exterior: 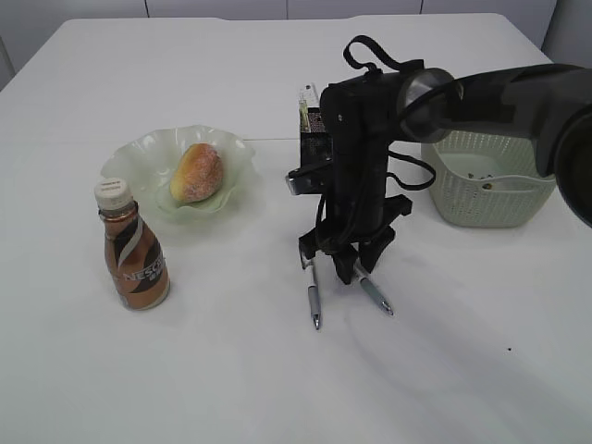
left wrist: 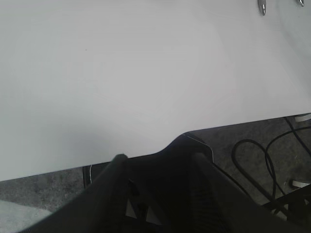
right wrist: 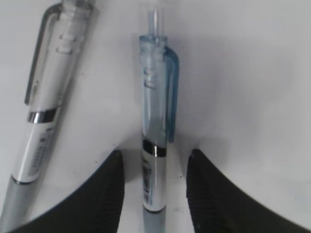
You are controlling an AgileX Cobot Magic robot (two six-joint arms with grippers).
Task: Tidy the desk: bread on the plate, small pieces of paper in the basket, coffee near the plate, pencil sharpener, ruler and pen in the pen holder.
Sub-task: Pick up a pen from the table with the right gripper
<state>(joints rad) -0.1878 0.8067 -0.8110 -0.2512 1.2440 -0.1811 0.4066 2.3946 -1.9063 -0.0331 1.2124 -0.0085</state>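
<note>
Desk-tidying scene, read from left to right. Coffee bottle [exterior: 132, 247] is standing just in front of the plate [exterior: 139, 153], which is holding the bread [exterior: 197, 172], so those two steps are looking settled. Toward the middle, two pens are lying near each other on the table [exterior: 231, 370]: a white-barrelled pen [exterior: 314, 301] on the left and a blue-clipped pen [exterior: 375, 296] on the right. Right gripper [right wrist: 154, 187] is hanging directly over the blue-clipped pen [right wrist: 154, 145], its jaws spread with one finger on each side of the barrel and neither visibly touching it; the pen's long axis is running straight through the gap, crosswise to the closing direction, which is what a pinch would call for. Pen holder [exterior: 310, 125] is sitting just behind the arm, and the basket [exterior: 481, 180] is standing farther right. Left gripper [left wrist: 155, 194] is resting beyond the table edge, well apart from the pens, and it is partly open.
</note>
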